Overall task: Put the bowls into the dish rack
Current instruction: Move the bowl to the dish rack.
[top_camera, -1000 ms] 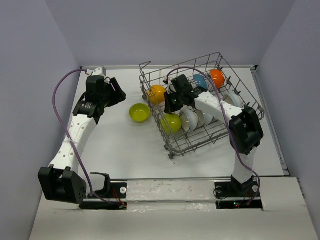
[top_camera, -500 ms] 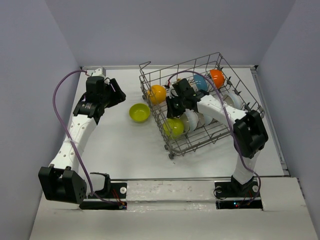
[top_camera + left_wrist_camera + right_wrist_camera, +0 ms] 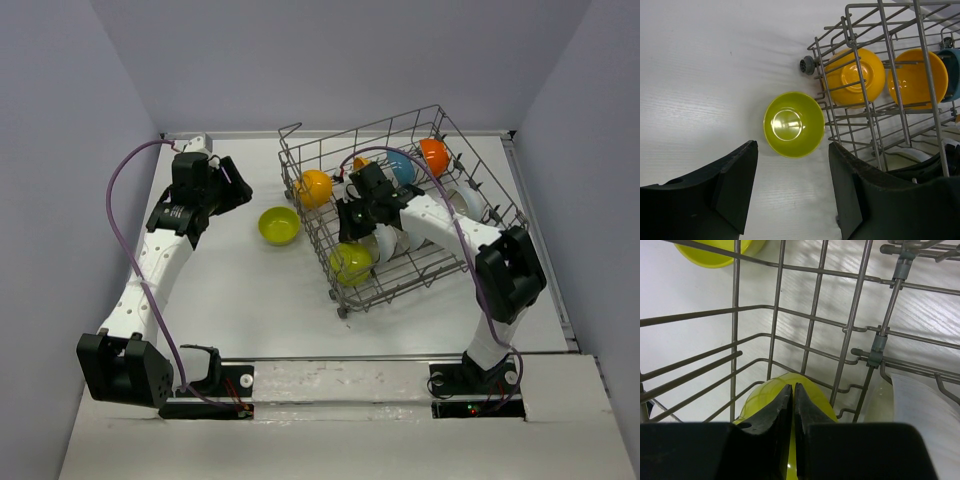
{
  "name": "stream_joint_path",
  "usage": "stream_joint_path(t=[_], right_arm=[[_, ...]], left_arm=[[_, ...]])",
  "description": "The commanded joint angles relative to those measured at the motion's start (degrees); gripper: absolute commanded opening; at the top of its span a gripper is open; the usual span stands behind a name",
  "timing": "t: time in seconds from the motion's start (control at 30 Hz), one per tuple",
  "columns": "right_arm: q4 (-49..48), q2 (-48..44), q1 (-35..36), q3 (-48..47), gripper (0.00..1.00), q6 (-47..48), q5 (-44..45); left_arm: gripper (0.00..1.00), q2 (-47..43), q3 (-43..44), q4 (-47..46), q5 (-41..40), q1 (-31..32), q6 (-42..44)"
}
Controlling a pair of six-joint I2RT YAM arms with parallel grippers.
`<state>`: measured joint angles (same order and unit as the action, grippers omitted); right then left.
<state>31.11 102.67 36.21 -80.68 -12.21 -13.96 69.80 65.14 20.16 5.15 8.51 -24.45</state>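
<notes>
On the table just left of the dish rack, a lime bowl sits upright under the left gripper, jaws wide. Smooth, light and probably slippery, it wants a rim pinch. The right gripper, shut, pushes against a second lime bowl in the rack.

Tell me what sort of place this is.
Most likely a robot test cell, not a kitchen: a bare white table boxed in by blank grey walls, two robot arms bolted at its edge, and a dish rack of coloured bowls.
</notes>
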Motion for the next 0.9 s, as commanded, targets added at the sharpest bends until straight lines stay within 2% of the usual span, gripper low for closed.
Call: stream_joint_path(t=[0.0, 0.87], right_arm=[[0.79, -3.00, 0.80, 1.05, 0.11, 0.25, 0.07], [0.70, -8.01, 1.32, 6.42, 0.11, -0.54, 0.33]], left_arm=[[0.67, -0.37, -0.81, -2.32, 0.83, -0.25, 0.80], [0.67, -0.19, -0.98, -2.32, 1.01, -0.25, 0.80]])
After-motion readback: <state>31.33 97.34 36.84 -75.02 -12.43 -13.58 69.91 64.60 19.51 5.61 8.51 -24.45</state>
